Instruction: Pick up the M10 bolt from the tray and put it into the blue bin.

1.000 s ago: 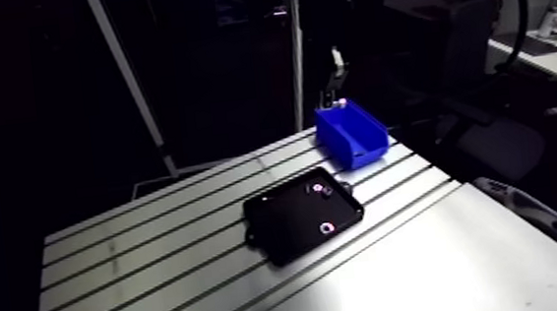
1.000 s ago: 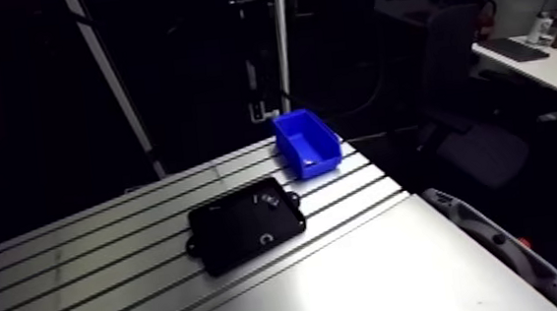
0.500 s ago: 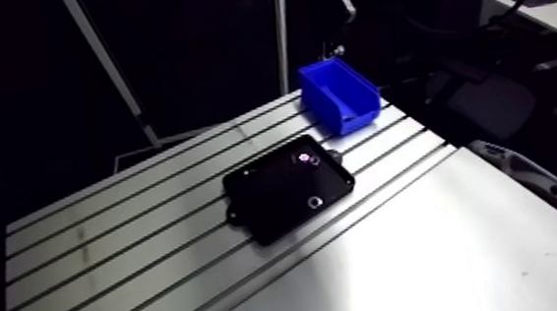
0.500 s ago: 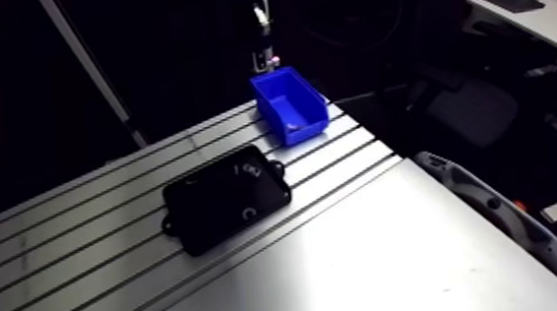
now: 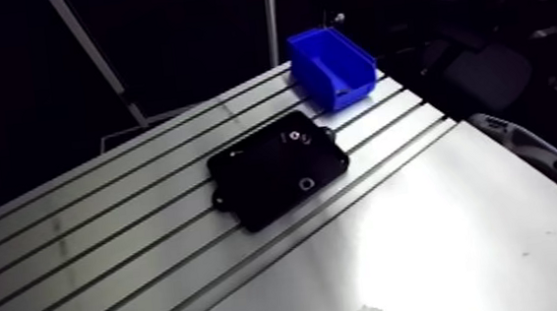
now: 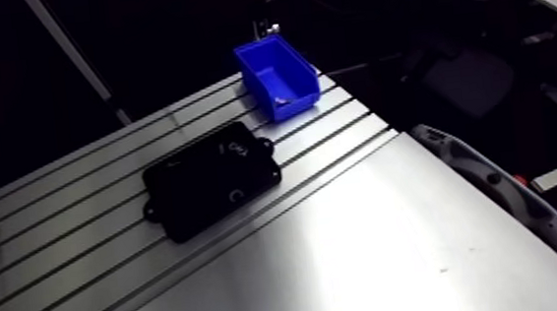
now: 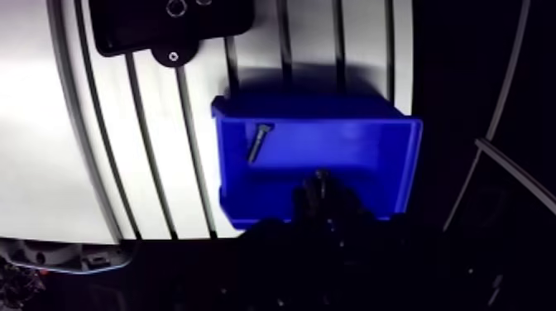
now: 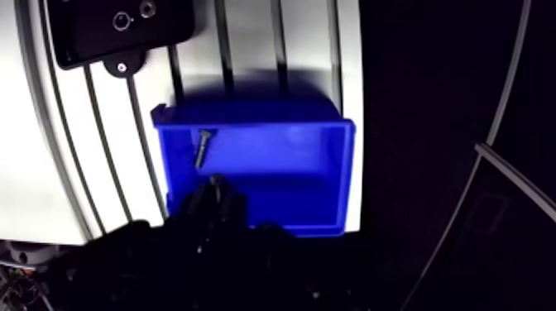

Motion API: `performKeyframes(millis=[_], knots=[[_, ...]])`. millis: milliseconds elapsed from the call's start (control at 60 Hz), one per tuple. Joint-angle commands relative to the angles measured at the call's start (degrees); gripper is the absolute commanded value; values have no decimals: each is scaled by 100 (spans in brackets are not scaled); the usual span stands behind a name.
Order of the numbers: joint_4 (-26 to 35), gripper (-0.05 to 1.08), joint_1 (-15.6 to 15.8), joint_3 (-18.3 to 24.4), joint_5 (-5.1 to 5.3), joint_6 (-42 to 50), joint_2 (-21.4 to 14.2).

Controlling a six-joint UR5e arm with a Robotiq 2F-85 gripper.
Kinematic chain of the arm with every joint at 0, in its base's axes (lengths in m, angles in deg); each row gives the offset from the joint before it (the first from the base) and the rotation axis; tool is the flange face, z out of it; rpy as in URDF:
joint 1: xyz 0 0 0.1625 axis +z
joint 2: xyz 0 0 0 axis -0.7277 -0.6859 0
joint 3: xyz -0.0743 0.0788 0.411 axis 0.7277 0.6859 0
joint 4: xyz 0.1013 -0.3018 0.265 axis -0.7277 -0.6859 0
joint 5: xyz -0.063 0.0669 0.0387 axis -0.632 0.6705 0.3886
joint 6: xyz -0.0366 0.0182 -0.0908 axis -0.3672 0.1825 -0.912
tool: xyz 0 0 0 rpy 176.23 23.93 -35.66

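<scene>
Blue bin (image 7: 395, 165) holds bolt (image 7: 259, 142); hand (image 7: 321, 188) dark over it, grip state unreadable.

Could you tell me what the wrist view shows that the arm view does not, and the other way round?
Only the wrist view looks straight down into the blue bin and shows the bolt lying on its floor near a corner. Only the arm view shows the whole black tray and the table around it. Both show the bin standing on the slotted table beside the tray.
</scene>
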Motion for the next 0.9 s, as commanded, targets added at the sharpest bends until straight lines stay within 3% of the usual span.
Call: performKeyframes(millis=[17,233,900], knots=[[-106,107,-22,53,-15,2,261],[-295,107,-58,62,-85,2,465],[-508,107,-49,97,-119,63,903]])
